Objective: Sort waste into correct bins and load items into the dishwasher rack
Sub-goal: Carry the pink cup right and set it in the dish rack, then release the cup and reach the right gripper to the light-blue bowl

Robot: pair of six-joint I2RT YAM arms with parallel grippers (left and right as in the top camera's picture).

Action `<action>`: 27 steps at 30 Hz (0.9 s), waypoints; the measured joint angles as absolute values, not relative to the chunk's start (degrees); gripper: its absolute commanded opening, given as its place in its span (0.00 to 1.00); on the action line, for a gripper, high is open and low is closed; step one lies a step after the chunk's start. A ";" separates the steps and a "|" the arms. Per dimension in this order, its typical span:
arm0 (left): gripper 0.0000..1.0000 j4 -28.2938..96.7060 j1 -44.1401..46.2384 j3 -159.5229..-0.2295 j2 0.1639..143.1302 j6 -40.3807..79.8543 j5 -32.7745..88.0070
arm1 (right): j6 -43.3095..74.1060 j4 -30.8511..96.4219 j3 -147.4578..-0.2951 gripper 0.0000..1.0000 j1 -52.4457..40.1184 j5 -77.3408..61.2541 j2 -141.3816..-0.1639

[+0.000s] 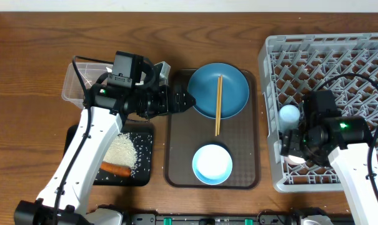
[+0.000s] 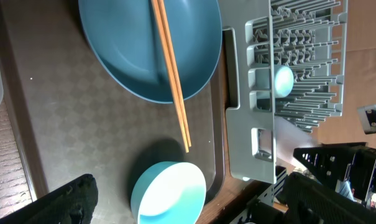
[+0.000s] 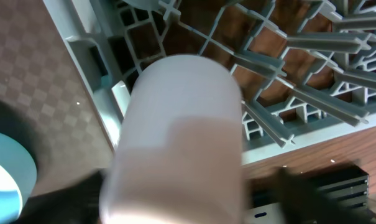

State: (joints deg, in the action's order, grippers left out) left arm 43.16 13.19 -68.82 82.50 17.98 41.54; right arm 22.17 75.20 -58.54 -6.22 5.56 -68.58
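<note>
Right pincer [image 3: 184, 190], released, is straddling the pinkish-white cup [image 3: 175, 112] in the dishwasher rack [image 3: 318, 40], warranting straight, untilted withdrawal; left pincer [image 2: 194, 198] is hanging released.

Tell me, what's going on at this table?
Two robot arms are clearing up after a meal. The right hand is over the grey dishwasher rack with a pinkish-white cup between its fingers; whether it grips the cup is unclear. A light blue cup sits in the rack. The left hand, open and empty, hovers by the dark blue plate, which carries the chopsticks. Rice and a carrot lie in the black tray.
</note>
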 measured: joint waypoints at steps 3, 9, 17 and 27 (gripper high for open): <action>0.98 43.16 13.19 -68.82 82.50 17.98 41.54 | 22.15 75.35 -58.54 0.99 -6.22 4.82 -68.58; 0.98 43.16 13.19 -68.82 82.50 18.00 41.54 | 22.15 76.64 -58.76 0.99 -6.22 4.05 -68.62; 0.98 43.16 13.19 -68.82 82.50 17.98 41.54 | 20.34 79.83 -68.34 0.99 -6.22 0.47 -68.62; 0.98 43.16 13.19 -68.82 82.50 17.98 41.54 | 16.56 81.14 -73.14 0.99 -6.22 -9.43 -68.60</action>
State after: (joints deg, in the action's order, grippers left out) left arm 43.16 13.19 -68.82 82.50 17.98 41.54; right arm 16.56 81.14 -73.14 -6.22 -9.43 -68.60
